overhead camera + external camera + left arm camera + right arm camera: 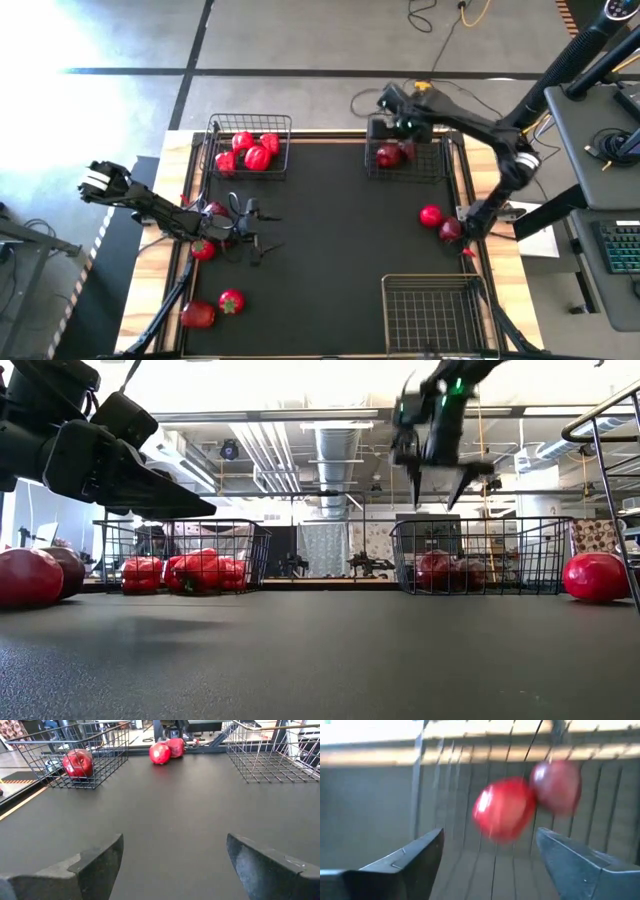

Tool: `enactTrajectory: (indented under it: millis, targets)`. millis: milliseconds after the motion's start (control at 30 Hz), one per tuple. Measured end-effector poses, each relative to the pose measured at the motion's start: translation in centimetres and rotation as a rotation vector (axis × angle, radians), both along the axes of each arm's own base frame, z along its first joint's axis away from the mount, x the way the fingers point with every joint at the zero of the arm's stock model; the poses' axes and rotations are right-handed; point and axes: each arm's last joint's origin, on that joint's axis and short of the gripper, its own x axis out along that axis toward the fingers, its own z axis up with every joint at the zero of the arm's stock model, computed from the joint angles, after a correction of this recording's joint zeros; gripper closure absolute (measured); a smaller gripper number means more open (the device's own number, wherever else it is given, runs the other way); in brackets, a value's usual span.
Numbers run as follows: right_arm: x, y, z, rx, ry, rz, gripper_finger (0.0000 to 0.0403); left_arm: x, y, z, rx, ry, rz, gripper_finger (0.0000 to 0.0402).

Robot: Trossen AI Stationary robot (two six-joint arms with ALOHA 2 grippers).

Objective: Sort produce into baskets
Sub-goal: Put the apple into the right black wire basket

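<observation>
High view: right claw (398,122) hovering over the far right basket (443,172), fingers spread with nothing between them; in the right wrist view two round red fruits (504,810) lying just below those parted fingers, on the basket floor. Left claw (248,228) low on the table (330,250), near its left edge, also spread and empty, pointing toward the middle of the mat.

Handling, as a judgement: dark round fruits probably firm, smooth and prone to rolling, best pinched across the widest part; tomatoes softer and easily bruised, so a light squeeze on the sides, away from the green top; peppers (250,152) glossy, hollow and light, likely slippery, best taken across the body.

Containers, placed from the far right basket: that one holding the dark round fruits; far left basket (283,124) across the table from it, filled with a heap of bright red peppers; near right basket (432,312) toward the front edge, with nothing showing inside.

Loose produce: two red pieces (431,215) just in front of the far right basket; several more near the left claw, among them a tomato (231,300) with a green top.
</observation>
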Motion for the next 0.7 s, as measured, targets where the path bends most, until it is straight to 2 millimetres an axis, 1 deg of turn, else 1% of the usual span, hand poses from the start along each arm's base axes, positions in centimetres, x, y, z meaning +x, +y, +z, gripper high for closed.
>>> enactTrajectory:
  millis: [100,200,300,400,500,567,633,700]
  targets:
    - [0.9,5.2,1.1,0.066,0.043,0.066,0.011,0.0,0.0,0.0,0.0,0.0,0.0,0.0065]
    - [2.1,11.0,1.4,0.111,0.097,0.164,0.0121,0.0,0.0,0.0,0.0,0.0,0.0,0.0065]
    - [2.7,16.7,1.1,0.139,0.162,0.266,0.0128,0.0,0.0,0.0,-0.004,0.0,0.001,0.0065]
    - [2.6,21.0,0.1,0.148,0.247,0.368,0.013,0.0,0.0,0.0,-0.01,-0.002,0.002,0.0065]
    - [1.8,24.1,-1.1,0.147,0.38,0.461,0.0124,0.0,0.0,0.0,-0.011,-0.002,0.002,0.0065]
    - [1.2,25.4,-2.2,0.147,0.47,0.538,0.0115,0.0,0.0,0.1,-0.014,-0.011,0.003,0.0065]
    - [0.8,26.1,-3.6,0.172,0.544,0.606,0.0102,0.0,0.0,0.2,-0.018,-0.025,0.002,0.0065]
    - [0.1,26.0,-5.0,0.215,0.608,0.633,0.0084,0.1,0.0,0.3,-0.018,-0.029,0.002,0.0065]
